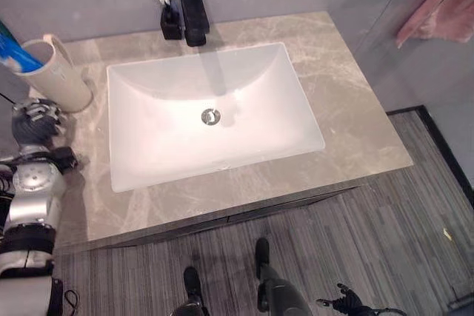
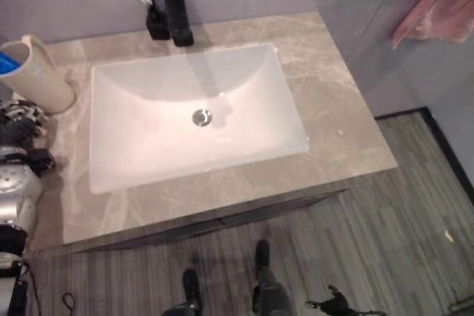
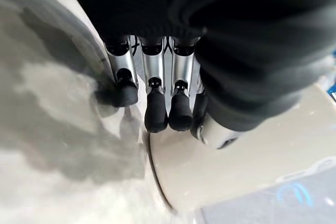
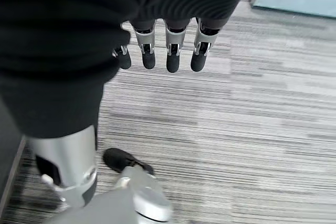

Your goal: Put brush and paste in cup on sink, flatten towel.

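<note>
A cream cup (image 1: 55, 75) stands upright on the counter's far left corner. A blue tube-like thing (image 1: 16, 53) pokes out of its top. My left hand (image 1: 33, 120) rests just in front of the cup, low over the counter. In the left wrist view its fingers (image 3: 157, 114) are curled and hold nothing, their tips beside the cup's wall (image 3: 252, 166). A pink towel (image 1: 441, 5) hangs at the far right, off the counter. My right hand (image 4: 168, 51) hangs over the striped floor, fingers relaxed and empty.
A white rectangular basin (image 1: 133, 160) fills the middle of the grey marble counter (image 1: 355, 123). A black faucet (image 1: 192, 1) and a small black vase of white flowers (image 1: 169, 16) stand behind it. My dark feet (image 1: 226, 268) stand on the floor by the counter's front edge.
</note>
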Robot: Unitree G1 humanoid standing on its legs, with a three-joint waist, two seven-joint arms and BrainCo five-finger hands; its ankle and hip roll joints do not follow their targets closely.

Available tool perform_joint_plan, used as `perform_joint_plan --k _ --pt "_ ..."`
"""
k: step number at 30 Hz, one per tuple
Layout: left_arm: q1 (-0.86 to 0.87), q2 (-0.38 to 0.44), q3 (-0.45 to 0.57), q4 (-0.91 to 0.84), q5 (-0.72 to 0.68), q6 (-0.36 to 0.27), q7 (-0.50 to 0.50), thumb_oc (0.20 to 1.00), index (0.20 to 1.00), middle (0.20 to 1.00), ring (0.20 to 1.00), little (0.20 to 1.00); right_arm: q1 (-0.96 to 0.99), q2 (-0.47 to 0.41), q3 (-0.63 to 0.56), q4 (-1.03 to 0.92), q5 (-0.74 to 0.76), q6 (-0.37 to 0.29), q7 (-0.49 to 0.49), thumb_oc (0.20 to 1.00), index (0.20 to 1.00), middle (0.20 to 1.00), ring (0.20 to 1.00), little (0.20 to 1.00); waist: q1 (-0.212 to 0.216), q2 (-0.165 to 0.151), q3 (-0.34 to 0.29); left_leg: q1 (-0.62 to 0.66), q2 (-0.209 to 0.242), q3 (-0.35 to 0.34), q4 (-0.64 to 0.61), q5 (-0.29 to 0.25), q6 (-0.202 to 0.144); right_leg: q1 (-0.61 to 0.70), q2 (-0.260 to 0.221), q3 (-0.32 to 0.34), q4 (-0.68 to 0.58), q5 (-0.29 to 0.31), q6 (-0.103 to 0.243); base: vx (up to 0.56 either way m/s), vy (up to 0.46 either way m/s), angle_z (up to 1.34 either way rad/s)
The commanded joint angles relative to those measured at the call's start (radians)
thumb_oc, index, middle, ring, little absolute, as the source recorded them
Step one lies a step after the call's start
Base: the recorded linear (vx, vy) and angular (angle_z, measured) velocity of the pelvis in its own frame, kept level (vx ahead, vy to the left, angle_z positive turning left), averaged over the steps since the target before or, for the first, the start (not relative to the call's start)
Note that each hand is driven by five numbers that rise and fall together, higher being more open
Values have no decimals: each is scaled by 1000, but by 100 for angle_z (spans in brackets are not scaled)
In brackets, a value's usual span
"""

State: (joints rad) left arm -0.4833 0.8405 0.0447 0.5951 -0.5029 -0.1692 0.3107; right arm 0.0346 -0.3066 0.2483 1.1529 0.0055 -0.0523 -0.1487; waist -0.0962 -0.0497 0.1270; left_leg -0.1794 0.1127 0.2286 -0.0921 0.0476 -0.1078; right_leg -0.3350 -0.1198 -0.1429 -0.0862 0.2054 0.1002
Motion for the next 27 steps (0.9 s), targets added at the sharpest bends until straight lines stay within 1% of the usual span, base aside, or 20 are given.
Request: perform_joint_plan --k 1,6,12,17,18,19,20,27 --pt "-100 62 -39 59 6 -7 18 200 200 200 200 200 -46 -18 29 -7 28 7 -2 1000 1000 1000 1000 1000 -20 7 45 3 0 -20 5 2 8 43 -55 53 -1 -26 82 0 0 0" --pt "-212 94 -112 136 23 6 31 200 200 200 200 200 -50 -13 53 -39 47 -3 0 1000 1000 1000 1000 1000 -34 2 52 -27 -5 -28 5 9 12 9 -53 72 -1 -17 83 -5 1 1" --pt "-350 95 -202 245 39 22 44 200 200 200 200 200 -47 -9 76 -81 69 -17 -1 1000 1000 1000 1000 1000 -59 -1 51 -76 -8 -48 5 22 15 -36 -49 106 -1 -4 84 -10 -3 2" --pt "-412 95 -241 324 40 30 45 200 200 200 200 200 -35 -11 85 -90 78 -27 -1 1000 1000 1000 1000 1000 -73 -5 42 -100 -10 -61 5 27 18 -60 -42 129 -1 1 84 -2 1 1" --pt "-436 102 -255 343 46 32 46 200 200 200 200 200 -31 -12 85 -92 80 -28 -1 1000 1000 1000 1000 1000 -78 -6 39 -107 -8 -64 5 29 18 -65 -42 134 -1 3 84 0 0 0" --pt "-496 112 -292 406 67 38 51 200 200 200 200 200 -22 -15 82 -85 94 -36 -3 1000 1000 1000 1000 1000 -87 -7 31 -123 -7 -76 5 33 20 -79 -40 140 -1 4 87 4 -6 4" --pt "-517 112 -308 417 82 42 53 200 200 200 200 200 -17 -15 80 -84 99 -38 -3 1000 1000 1000 1000 1000 -90 -7 28 -127 -8 -81 5 33 21 -82 -40 144 -1 7 87 5 -2 5" --pt "-542 115 -339 455 159 57 66 200 200 200 200 200 -7 -14 84 -57 98 -45 -2 1000 1000 1000 1000 1000 -93 -6 20 -141 -15 -106 5 36 27 -88 -41 156 -1 6 88 2 -2 1"
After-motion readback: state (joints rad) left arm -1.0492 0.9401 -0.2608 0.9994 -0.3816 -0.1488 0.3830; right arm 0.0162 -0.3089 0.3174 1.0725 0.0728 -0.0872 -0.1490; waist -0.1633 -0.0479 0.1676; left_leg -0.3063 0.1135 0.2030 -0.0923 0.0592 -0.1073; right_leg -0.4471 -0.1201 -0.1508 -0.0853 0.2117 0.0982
